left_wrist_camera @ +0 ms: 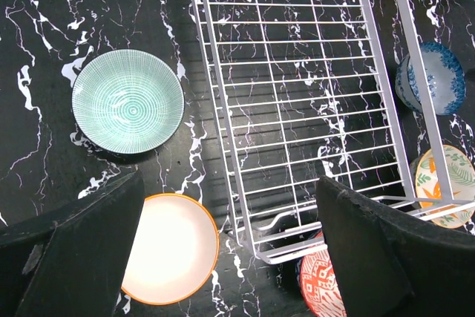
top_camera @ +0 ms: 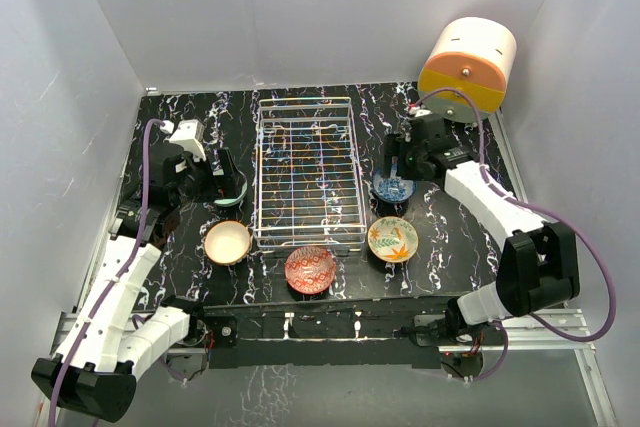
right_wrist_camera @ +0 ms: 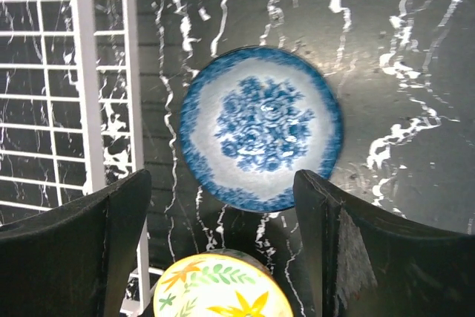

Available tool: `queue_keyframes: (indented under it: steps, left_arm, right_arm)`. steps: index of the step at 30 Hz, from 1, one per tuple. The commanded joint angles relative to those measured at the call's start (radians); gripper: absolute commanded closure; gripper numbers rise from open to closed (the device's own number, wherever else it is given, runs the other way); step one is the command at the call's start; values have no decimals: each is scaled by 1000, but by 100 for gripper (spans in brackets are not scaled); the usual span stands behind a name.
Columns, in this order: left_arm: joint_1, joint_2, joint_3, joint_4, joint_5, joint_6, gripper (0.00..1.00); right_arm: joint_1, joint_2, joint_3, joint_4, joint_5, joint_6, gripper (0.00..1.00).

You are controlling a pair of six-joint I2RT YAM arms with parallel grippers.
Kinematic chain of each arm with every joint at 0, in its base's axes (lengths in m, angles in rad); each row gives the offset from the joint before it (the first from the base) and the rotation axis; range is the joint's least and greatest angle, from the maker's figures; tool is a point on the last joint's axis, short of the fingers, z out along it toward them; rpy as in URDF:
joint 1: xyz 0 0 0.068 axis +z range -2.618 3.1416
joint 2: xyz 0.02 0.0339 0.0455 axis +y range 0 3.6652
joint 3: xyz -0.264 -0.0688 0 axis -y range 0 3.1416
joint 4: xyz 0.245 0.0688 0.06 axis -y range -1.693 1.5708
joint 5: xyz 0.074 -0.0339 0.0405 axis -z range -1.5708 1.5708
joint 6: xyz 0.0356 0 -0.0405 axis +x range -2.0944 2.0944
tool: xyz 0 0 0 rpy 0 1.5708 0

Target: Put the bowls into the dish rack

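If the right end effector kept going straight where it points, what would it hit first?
Probably the blue-and-white bowl: the right end effector, open, points down almost squarely at it. Its height above the bowl is hard to judge.

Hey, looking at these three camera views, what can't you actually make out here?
Top view: the left gripper covers much of the mint bowl; the right gripper overlaps the blue bowl's far rim.
Left wrist view: the red bowl is cut by the bottom edge and a finger.
Right wrist view: the yellow-green bowl is cut by the bottom edge.
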Motion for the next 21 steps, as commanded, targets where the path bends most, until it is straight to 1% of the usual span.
queue_keyframes:
  steps: [1, 6, 8, 11, 21]
  left_arm:
    - [-6, -7, -8, 5, 14, -13, 3]
    - [-6, -9, -4, -8, 9, -8, 3]
    - [-7, -11, -6, -11, 8, -7, 3]
    - [-5, -11, -8, -13, 7, -5, 3]
    - [-6, -18, -4, -21, -1, -4, 3]
  right_arm:
    - [72, 37, 41, 30, 46, -19, 20]
    - [94, 94, 40, 58, 38, 12, 23]
    - [97, 115, 44, 63, 40, 17, 26]
    - [106, 141, 53, 66, 34, 16, 29]
    - [133, 196, 61, 75, 56, -2, 29]
